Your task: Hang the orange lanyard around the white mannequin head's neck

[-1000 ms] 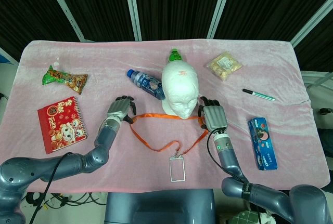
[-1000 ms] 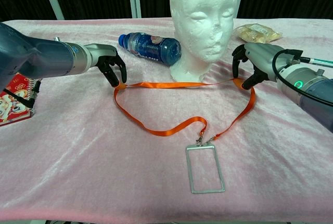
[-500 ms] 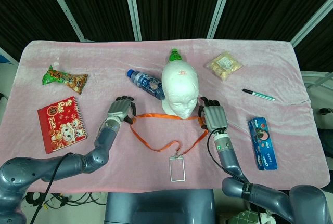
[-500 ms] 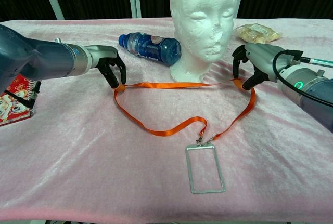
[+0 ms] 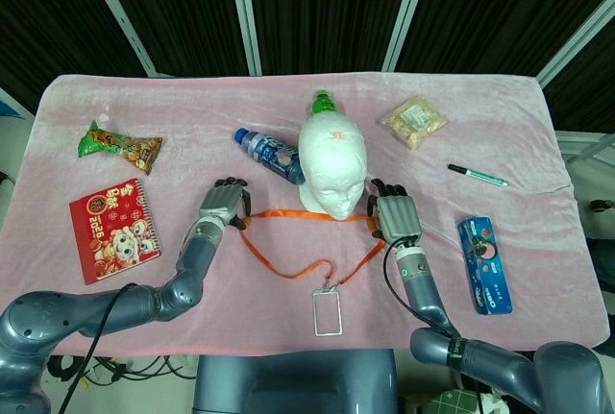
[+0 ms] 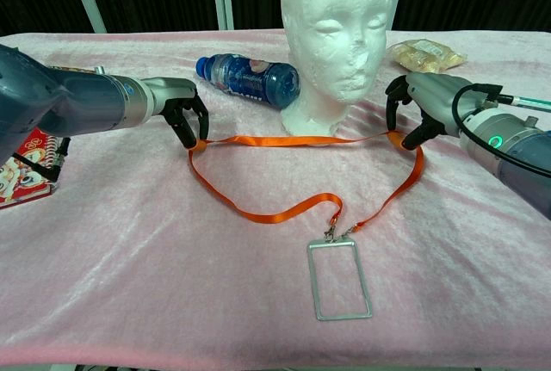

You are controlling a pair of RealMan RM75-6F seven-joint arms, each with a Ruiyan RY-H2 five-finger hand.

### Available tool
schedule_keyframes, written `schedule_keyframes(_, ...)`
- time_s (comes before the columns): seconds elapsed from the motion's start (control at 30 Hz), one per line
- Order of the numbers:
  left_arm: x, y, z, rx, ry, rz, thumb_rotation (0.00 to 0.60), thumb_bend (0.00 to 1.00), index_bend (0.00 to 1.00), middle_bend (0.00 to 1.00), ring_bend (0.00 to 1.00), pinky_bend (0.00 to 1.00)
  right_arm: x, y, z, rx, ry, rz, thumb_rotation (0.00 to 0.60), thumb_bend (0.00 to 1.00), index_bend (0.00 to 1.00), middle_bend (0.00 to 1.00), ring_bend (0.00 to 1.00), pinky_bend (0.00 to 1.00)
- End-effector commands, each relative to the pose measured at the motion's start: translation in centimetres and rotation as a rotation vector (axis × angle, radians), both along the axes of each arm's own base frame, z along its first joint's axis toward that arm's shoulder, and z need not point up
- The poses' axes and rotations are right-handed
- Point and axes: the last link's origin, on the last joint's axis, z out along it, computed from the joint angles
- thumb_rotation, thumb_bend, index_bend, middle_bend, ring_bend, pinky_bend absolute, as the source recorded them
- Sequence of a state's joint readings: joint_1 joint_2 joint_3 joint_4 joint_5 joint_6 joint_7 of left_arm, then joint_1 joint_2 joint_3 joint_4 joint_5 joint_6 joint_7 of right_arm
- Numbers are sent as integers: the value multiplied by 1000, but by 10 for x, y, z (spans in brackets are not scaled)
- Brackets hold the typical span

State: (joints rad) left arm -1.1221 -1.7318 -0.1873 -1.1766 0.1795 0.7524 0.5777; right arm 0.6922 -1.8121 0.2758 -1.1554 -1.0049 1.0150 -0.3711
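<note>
While both hands kept their pinch, little differed from a second earlier.
Change: the left hand [image 6: 178, 109] sat slightly lower; the strap's left corner barely moved.
Count: one lanyard, one mannequin head, two bottles, two snack bags, one notebook, one pen, one biscuit box.
Badge holder [image 6: 339, 278]: lay nearest, flat on the pink cloth [image 6: 129, 285], clipped to the strap ends.
Orange lanyard [image 6: 293, 139]: stretched as a loop just in front of the base of the white mannequin head [image 6: 336, 35], not around the neck.
Left hand: pinched the loop's left corner, fingers curled down.
Right hand [image 6: 422, 104]: pinched the right corner beside the head's base.
Sides: red notebook [image 5: 113, 229] left, blue biscuit box [image 5: 484, 264] right.
Far: blue bottle [image 6: 250, 78], green-capped bottle [image 5: 323, 103], pen [image 5: 477, 176], snack bags [image 5: 119, 146] [image 5: 414, 121].
</note>
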Motion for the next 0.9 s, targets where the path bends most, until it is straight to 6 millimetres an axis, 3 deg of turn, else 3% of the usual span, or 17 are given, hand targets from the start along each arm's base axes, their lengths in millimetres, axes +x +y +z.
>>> schedule_keyframes(0.03,-2,-1,-1,-2,28,-9,600,444,614,179,0,0,0,0,0,0,0,-1,600,332,743,160,225,187)
schedule_keyframes(0.37,2,-2,-3,4,18,-9,600,459,618,183,0,0,-1,-1,4,-8,-8,-1,600,333,754,160,227,188)
schedule_keyframes(0.67,23,-10,9,-19,-179,-16,600,459,618,181,0,0,10,4,9,4,-68,7,600,340,765,160,228,187)
schedule_keyframes(0.9,35,-27,25,-56,-277,-89,600,459,619,180,0,0,21,13,26,-18,-112,48,600,341,767,160,227,188)
